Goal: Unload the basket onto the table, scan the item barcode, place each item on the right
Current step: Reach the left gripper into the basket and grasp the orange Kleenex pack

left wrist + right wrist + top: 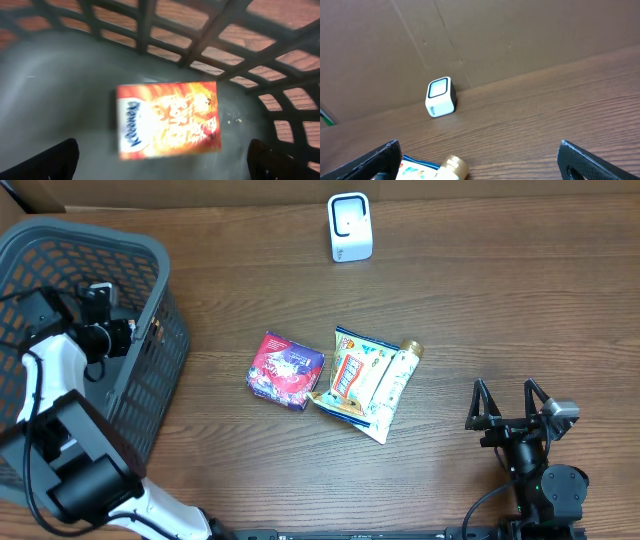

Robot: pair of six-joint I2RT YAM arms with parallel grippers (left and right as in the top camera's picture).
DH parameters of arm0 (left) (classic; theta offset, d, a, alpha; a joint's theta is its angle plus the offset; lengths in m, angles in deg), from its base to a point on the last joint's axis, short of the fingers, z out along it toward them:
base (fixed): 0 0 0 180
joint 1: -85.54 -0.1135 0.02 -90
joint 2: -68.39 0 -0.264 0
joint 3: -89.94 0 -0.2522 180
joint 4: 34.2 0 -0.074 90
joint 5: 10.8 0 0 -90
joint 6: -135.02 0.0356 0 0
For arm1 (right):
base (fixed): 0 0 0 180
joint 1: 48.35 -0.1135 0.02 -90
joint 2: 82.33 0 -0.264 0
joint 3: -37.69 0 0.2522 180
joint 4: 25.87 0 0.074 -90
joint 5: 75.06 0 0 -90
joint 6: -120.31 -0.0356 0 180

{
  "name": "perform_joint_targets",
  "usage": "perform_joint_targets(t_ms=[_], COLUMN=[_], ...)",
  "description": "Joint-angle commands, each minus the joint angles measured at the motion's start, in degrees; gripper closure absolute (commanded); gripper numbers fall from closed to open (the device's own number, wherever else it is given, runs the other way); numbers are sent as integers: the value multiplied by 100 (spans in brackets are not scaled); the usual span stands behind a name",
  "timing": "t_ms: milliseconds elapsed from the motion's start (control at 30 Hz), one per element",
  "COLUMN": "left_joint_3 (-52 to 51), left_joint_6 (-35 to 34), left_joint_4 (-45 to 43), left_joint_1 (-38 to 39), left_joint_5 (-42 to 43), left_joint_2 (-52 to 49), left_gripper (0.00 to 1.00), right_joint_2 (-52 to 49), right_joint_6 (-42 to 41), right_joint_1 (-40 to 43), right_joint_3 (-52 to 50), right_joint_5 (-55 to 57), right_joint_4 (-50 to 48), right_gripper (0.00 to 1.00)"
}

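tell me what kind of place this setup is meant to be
Probably a mock shop checkout on a wooden table: a small white barcode scanner, a grey shopping basket holding an orange box, and packaged goods like the snack bag.

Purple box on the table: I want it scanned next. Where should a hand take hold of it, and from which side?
Probably from above, across the far and near edges of the purple box. It lies flat, and those sides look free, while the snack bag crowds its right corner. The open left hand is nearer.
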Motion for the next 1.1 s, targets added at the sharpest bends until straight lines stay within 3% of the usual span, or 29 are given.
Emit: perform_joint_targets(t_ms=[0, 667, 1067], left_joint_3=[13, 13, 11], left_joint_6=[103, -52, -264], left_joint_4=[-66, -262, -256], left_joint_1=[90, 223, 223], left_joint_5=[-109, -212, -354], left_joint_2=[-304, -603, -901], left_gripper=[0, 0, 19], right_joint_2=[57, 57, 57], right_joint_6=[-24, -24, -24], right_joint_1=[-17, -17, -17], right_joint_3=[-59, -59, -59], right_joint_5=[55, 55, 55], right_joint_4=[-28, -28, -28], right_gripper=[0, 0, 0])
